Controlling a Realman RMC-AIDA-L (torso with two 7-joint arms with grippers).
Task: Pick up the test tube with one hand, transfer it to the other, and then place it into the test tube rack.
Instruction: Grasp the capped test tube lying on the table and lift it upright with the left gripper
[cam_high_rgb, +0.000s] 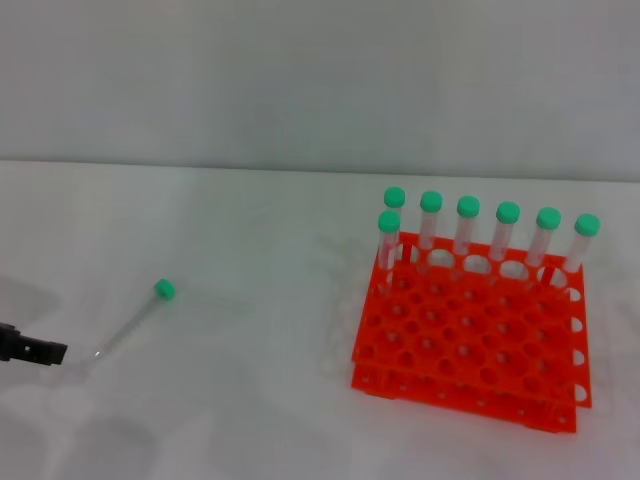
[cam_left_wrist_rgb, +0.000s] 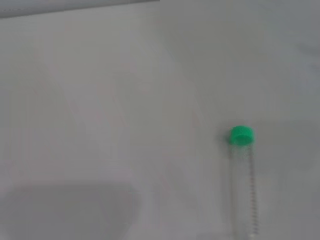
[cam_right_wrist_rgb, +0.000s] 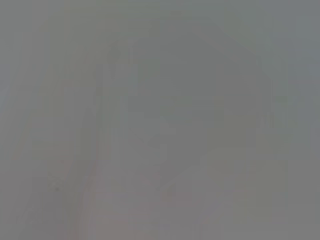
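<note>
A clear test tube (cam_high_rgb: 133, 322) with a green cap lies flat on the white table at the left, cap pointing away from me. It also shows in the left wrist view (cam_left_wrist_rgb: 243, 185), cap (cam_left_wrist_rgb: 241, 135) at its far end. My left gripper (cam_high_rgb: 35, 349) enters at the left edge, a little short of the tube's closed end, not touching it. The orange-red test tube rack (cam_high_rgb: 470, 335) stands at the right with several green-capped tubes along its back row. My right gripper is out of view; its wrist view shows only a grey blur.
The white table (cam_high_rgb: 250, 400) stretches between the lying tube and the rack. A grey wall runs behind the table.
</note>
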